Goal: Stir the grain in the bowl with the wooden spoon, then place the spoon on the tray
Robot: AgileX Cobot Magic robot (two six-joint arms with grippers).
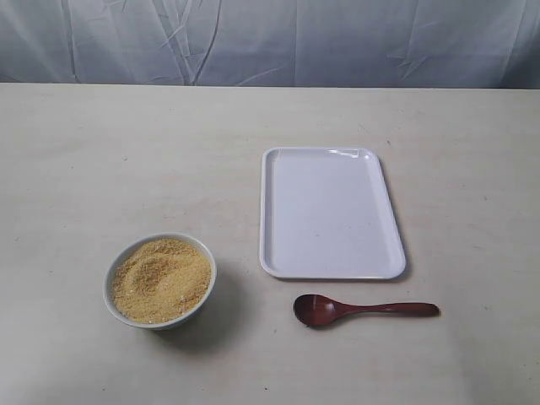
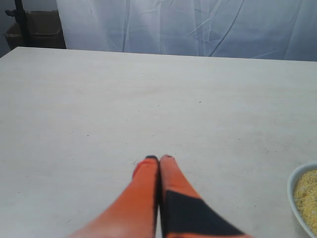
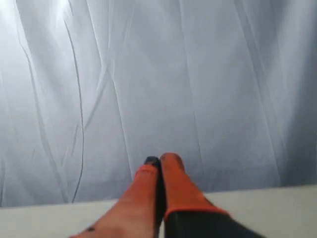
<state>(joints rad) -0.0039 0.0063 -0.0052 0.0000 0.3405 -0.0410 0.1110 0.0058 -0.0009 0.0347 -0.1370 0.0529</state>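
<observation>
A small white bowl (image 1: pixel 160 281) full of yellow-tan grain (image 1: pixel 160 278) sits at the front left of the table. The dark reddish-brown wooden spoon (image 1: pixel 363 310) lies flat on the table just in front of the white tray (image 1: pixel 331 213), its oval bowl pointing left. Neither arm shows in the exterior view. In the left wrist view my left gripper (image 2: pixel 159 158) is shut with nothing in it above bare table, and the bowl's rim (image 2: pixel 296 198) shows at the frame's edge. My right gripper (image 3: pixel 159 159) is shut and empty, pointing at the backdrop.
A pale blue-grey cloth backdrop (image 1: pixel 270 42) hangs behind the table's far edge. The light table top (image 1: pixel 126 152) stretches wide around the three items. A dark stand and box (image 2: pixel 29 25) sit beyond the table's far corner in the left wrist view.
</observation>
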